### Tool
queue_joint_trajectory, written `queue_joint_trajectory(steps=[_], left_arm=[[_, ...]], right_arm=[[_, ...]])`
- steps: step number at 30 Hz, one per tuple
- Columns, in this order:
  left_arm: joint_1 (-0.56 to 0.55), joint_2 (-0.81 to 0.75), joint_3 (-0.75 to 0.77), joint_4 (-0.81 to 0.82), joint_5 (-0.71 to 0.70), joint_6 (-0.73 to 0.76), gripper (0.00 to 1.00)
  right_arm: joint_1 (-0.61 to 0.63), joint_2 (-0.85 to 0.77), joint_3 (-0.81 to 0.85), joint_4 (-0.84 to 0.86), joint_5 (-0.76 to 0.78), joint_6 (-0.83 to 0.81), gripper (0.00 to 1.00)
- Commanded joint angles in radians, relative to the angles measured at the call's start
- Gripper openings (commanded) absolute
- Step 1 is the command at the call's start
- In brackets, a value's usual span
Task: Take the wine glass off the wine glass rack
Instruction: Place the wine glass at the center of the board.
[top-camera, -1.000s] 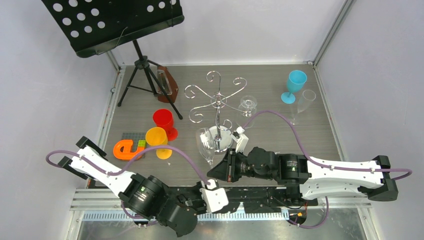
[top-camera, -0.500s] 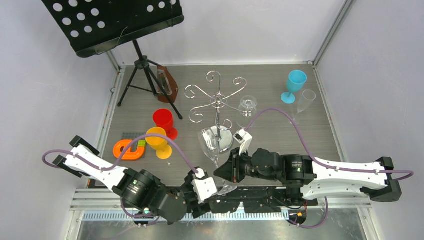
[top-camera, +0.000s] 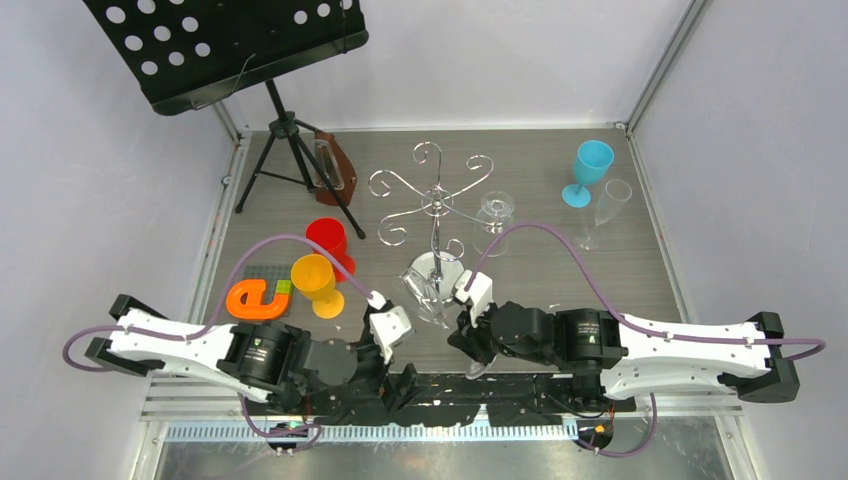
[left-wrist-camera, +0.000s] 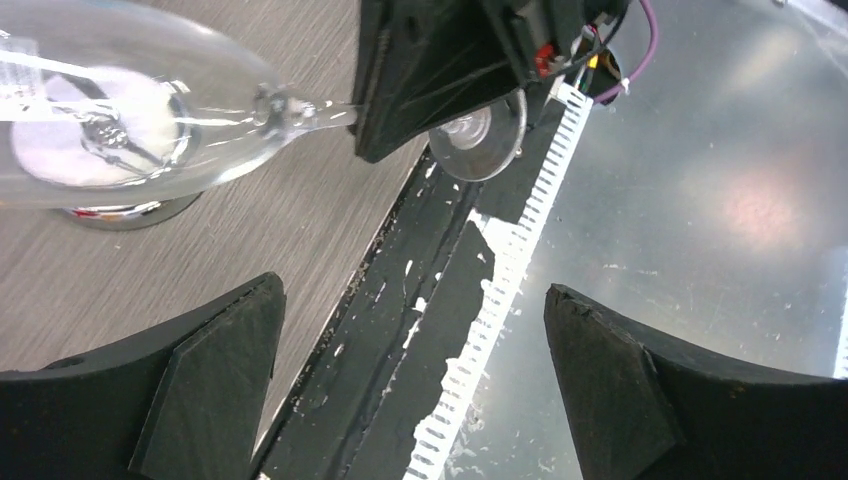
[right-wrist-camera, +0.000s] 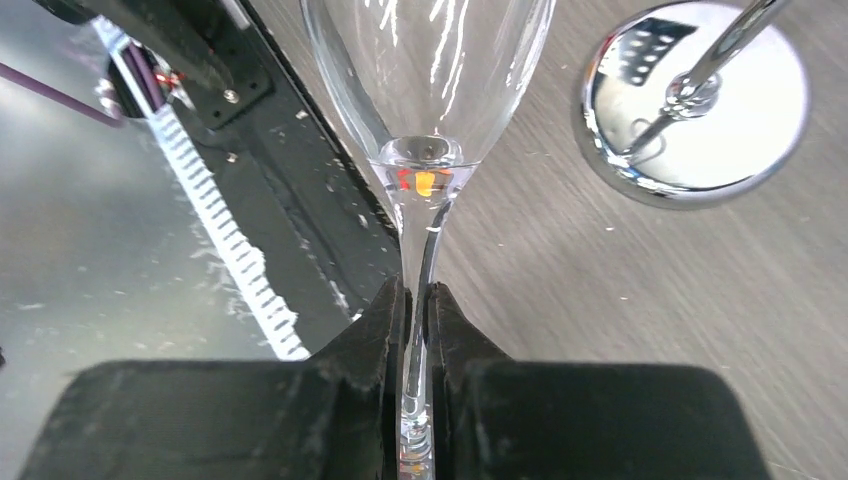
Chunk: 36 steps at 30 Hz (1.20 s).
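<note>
1 clear, slim-stemmed wine glass (right-wrist-camera: 427, 120)

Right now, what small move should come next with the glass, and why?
Probably carry the wine glass away from the wine glass rack toward bare table: the right gripper is shut on its stem, the left gripper stands open, and the tilted bowl sits close over the rack's base.
</note>
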Motion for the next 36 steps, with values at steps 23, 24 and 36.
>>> queue_joint_trajectory(steps=[23, 24, 36], left_arm=[[0.729, -0.375, -0.224, 0.227, 0.617, -0.198, 0.99], [0.754, -0.387, -0.229, 0.227, 0.628, -0.214, 1.00], [0.971, -0.408, -0.270, 0.193, 0.745, -0.364, 1.00]], right_arm=[[-0.001, -0.112, 0.019, -0.074, 0.230, -0.692, 0.06], [-0.001, -0.112, 0.011, -0.079, 0.221, -0.708, 0.05], [-0.001, -0.140, -0.035, -0.051, 0.146, -0.855, 0.06]])
